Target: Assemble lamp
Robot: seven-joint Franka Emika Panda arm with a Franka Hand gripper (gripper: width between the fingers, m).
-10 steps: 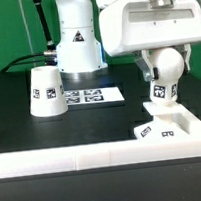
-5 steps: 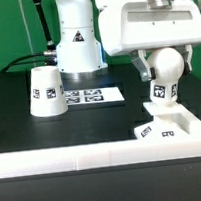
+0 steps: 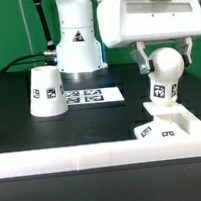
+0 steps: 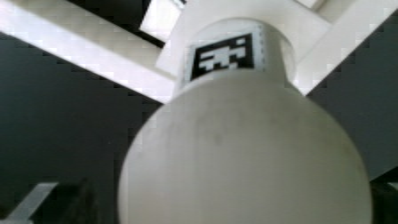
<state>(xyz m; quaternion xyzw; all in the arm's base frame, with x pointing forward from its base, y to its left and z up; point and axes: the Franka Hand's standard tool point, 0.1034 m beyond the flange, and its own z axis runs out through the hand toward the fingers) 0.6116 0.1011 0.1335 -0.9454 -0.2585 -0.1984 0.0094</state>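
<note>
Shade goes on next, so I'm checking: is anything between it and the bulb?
Only the flat marker board lies on the table between shade and bulb, but the gripper flanks the bulb from above, blocking it.

My arm base [image 3: 73, 31]: glossy white, rounded column, smooth shells. Black triangle sticker [image 3: 79, 37] on its front, symbol too small to read. Thin black cable [image 3: 41, 24] runs down beside it. My hand housing [image 3: 152, 18]: big white box, rounded corners, grey metal part on top. My fingers [image 3: 141, 60]: short, grey, sticking out under the housing.
</note>
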